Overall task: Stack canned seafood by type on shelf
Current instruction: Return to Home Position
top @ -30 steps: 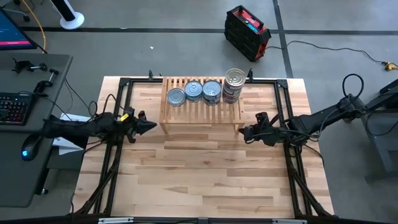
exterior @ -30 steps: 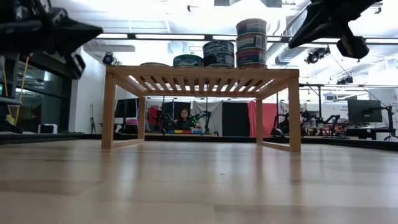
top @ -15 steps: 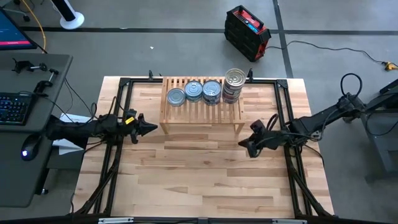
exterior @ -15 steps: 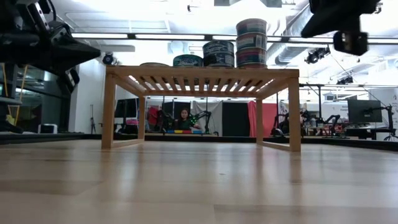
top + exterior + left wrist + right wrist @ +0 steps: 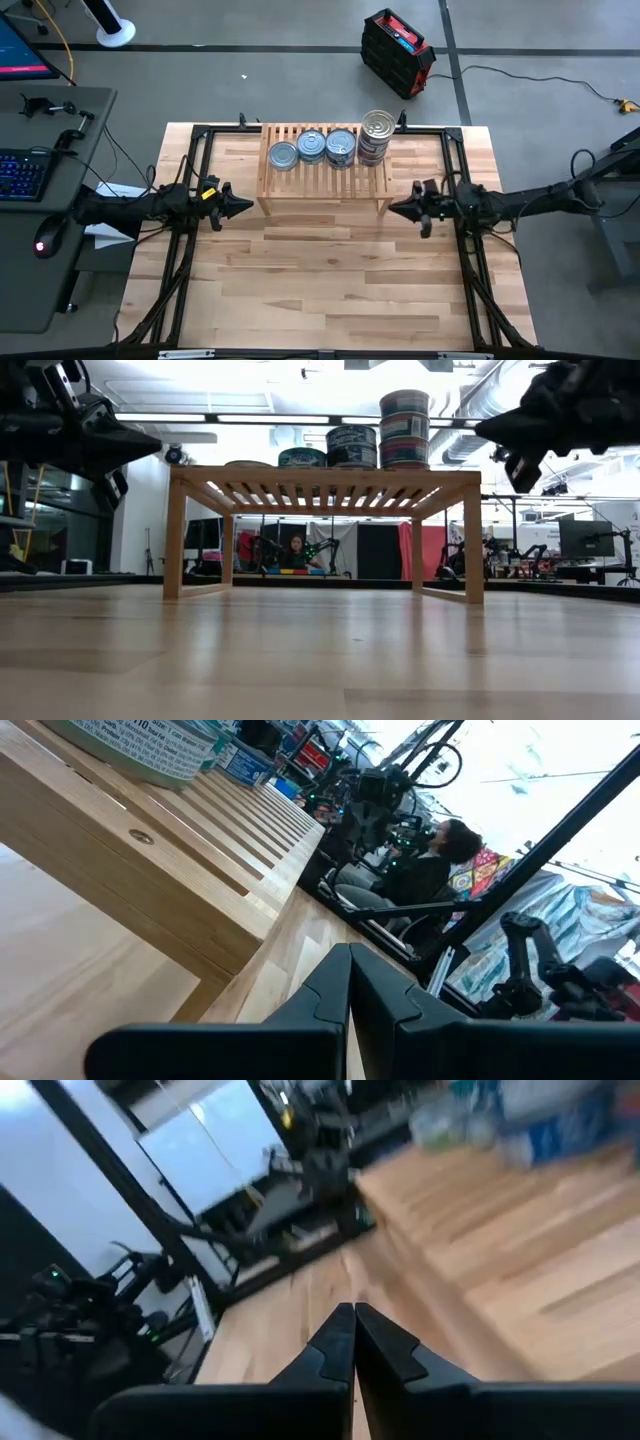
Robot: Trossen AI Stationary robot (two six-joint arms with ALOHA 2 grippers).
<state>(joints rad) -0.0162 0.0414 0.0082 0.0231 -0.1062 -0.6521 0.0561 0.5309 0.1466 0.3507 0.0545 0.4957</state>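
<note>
Lone tin mostly hidden behind shelf

A black-and-red case lies on the floor beyond the far edge of the wooden table, a grey desk with a lit keyboard stands left, and a person sits far behind.

Tins block the shelf at rear; front free.

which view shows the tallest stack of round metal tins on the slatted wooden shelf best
The low view: the tallest stack of round metal tins stands side-on on the light-wood slatted shelf, layers countable. The high view looks straight down, hiding its height. Neither wrist view shows it recognisably.
</note>
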